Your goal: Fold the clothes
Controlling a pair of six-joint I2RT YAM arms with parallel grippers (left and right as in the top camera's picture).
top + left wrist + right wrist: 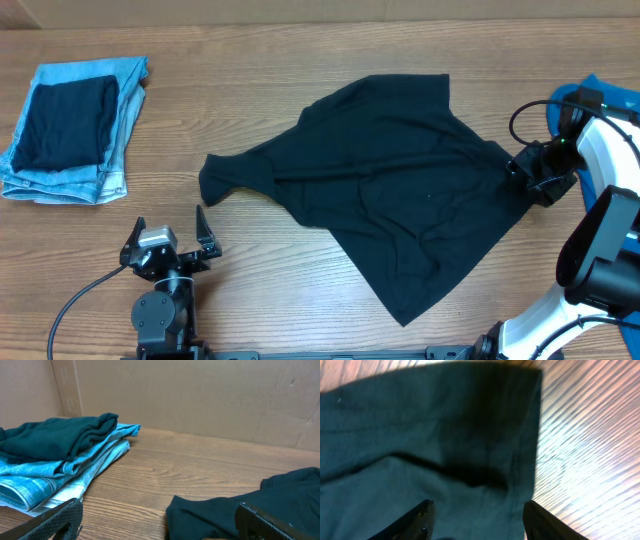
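The black T-shirt [400, 200] lies spread and rumpled across the middle of the wooden table, one sleeve reaching left toward [215, 180]. My right gripper [540, 175] sits low over the shirt's right edge. In the right wrist view its fingers [417, 520] stand apart over the black fabric [420, 435], which runs between them, with the hem edge to the right; the gripper [477, 522] is open. My left gripper [170, 245] rests near the front left, open and empty, just short of the sleeve. In the left wrist view that sleeve [280, 500] lies ahead of the gripper [162, 525], to its right.
Folded light-blue jeans [70, 150] with a dark garment [65, 120] on top lie at the far left, seen also as a stack of jeans [75, 475] in the left wrist view. A bright blue garment [600, 95] peeks out behind the right arm. A cardboard wall [200, 400] backs the table.
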